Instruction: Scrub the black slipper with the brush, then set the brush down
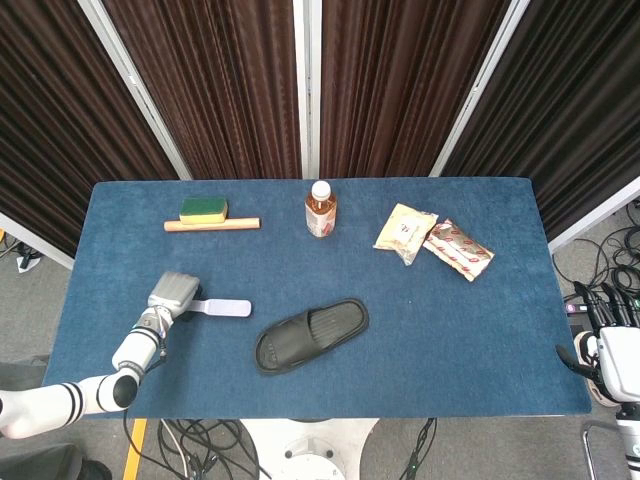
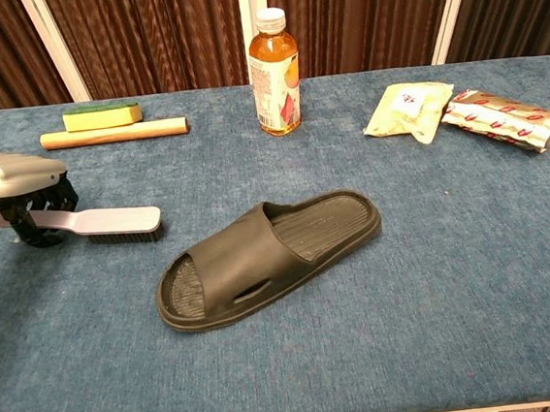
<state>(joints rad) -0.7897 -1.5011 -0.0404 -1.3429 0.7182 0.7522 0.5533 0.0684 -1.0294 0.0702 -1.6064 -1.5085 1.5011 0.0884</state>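
- Blue cloth covers the table [image 1: 480, 340], with dark curtains [image 1: 230, 80] hanging behind it.
- Nearest the robot, the black slipper [image 2: 265, 257] lies flat on the cloth near the table's middle, sole down, touched by neither hand.
- Off the table's near right corner, the right hand [image 1: 608, 345] shows only in the head view, fingers pointing up and apart, holding nothing.
- To the slipper's left, the brush [image 2: 101, 224] lies on the cloth, bristles down, its head pointing toward the slipper.
- At the handle end sits the left hand [image 2: 22, 186]; its dark fingers [image 2: 43, 210] curl down around the handle. Whether they actually clamp it cannot be told.
- Farther back on the left, a green-and-yellow sponge [image 1: 203, 208] rests just behind a wooden stick [image 1: 212, 225].
- At the back centre stands a bottle [image 2: 274, 73] of amber drink, upright with a white cap.
- Back right, a pale packet [image 1: 404, 231] lies touching a red-patterned packet [image 1: 458, 249].
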